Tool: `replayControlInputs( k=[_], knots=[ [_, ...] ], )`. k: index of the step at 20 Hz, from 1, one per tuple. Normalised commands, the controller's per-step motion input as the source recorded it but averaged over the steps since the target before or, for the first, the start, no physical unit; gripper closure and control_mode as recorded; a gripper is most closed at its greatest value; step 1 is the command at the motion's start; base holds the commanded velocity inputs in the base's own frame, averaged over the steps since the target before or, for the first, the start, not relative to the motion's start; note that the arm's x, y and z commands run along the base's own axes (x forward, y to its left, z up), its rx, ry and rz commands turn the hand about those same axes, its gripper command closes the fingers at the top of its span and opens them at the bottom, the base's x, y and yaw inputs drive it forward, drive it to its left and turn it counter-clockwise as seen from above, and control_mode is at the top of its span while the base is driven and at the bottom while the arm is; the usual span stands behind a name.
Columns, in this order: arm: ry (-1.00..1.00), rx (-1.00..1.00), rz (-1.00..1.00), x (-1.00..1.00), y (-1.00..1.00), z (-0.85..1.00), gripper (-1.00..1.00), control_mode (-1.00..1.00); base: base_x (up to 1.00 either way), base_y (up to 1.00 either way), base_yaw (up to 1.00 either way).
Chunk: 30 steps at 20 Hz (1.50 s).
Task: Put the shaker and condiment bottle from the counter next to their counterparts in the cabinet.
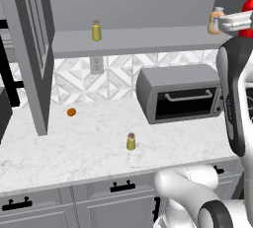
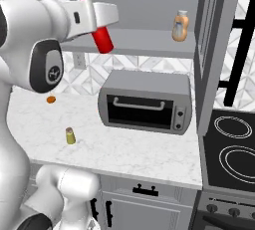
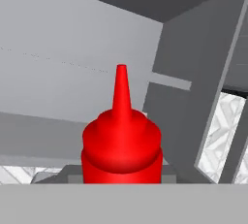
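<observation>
Up beside the grey cabinet shelf [image 2: 144,42], the fingers [image 2: 102,29] grip the slim red squeeze bottle [image 2: 103,39], tilted. Below, the olive-yellow shaker [image 1: 131,142] stands on the white marble table [image 1: 74,148].

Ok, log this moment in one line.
gripper: shut on condiment bottle, raised near cabinet shelf | shaker: on counter

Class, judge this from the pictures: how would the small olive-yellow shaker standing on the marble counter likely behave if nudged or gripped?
The shaker stands upright on a narrow base, so a high sideways nudge would probably tip it. Being cylindrical, it would likely roll across the flat counter once down. It looks small and rigid, probably light, so a grip around its body should hold.
</observation>
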Motion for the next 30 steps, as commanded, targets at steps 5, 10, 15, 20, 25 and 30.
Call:
replayControlInputs(
  k=[5,10,15,20,25,30],
  knots=[
    [-0.04,0.13,-0.11,-0.05,0.05,-0.09,1.0,-1.0,0.0,0.0,0.0],
    [-0.02,0.03,0.0,0.0,0.0,-0.01,1.0,-1.0,0.0,0.0,0.0],
    [-0.02,0.04,0.0,0.15,0.0,-0.06,1.0,-1.0,0.0,0.0,0.0],
    [0.03,0.08,0.0,0.5,0.0,-0.14,1.0,-1.0,0.0,0.0,0.0],
    [0.06,-0.01,-0.02,0.59,-0.03,-0.15,1.0,-1.0,0.0,0.0,0.0],
    [0.01,-0.01,0.0,0.28,-0.05,-0.07,1.0,-1.0,0.0,0.0,0.0]
  ],
)
